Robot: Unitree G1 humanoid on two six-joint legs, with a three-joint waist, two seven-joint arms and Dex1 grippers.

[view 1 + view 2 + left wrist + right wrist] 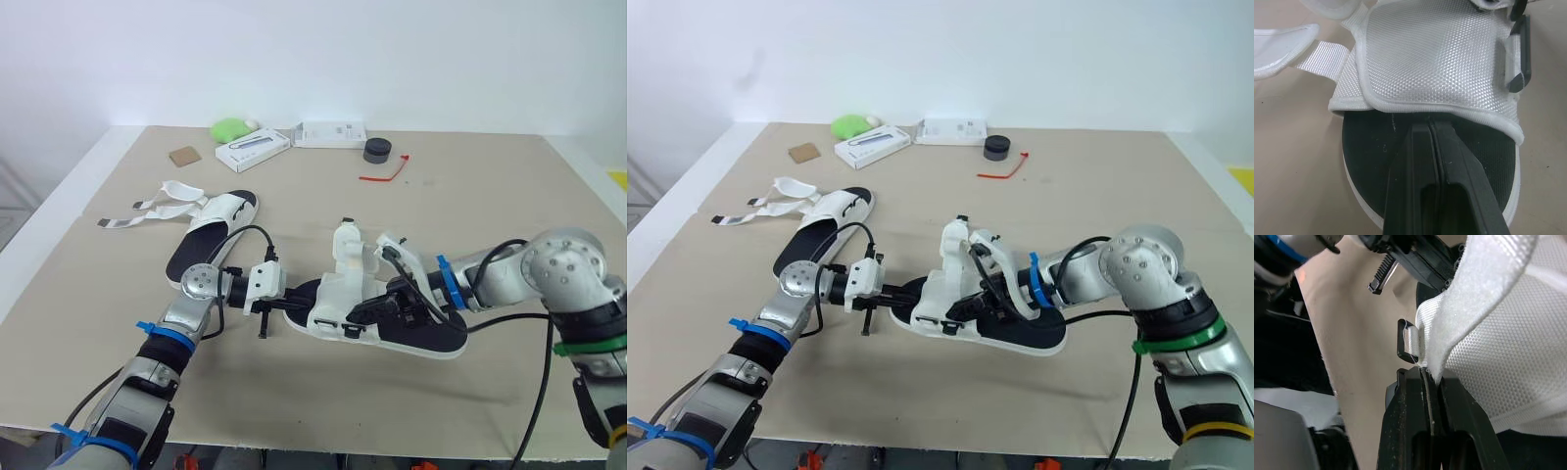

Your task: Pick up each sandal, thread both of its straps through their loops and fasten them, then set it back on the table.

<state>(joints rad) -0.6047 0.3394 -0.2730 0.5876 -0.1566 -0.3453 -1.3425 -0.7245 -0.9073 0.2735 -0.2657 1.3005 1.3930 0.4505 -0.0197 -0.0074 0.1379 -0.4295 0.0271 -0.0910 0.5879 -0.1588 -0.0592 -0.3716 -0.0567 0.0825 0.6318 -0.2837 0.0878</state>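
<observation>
The near sandal (338, 305) lies near the table's (490, 196) front edge. My right end effector (1429, 374) is clamped on its white strap (1488, 279), just beside the black loop (1406, 340). My left end effector (1429, 129) is closed at the toe end. The far sandal (211, 230), toward the left edge, has its straps splayed loose, so I judge most of the work remains. I can read no writing on the white box (330, 133).
</observation>
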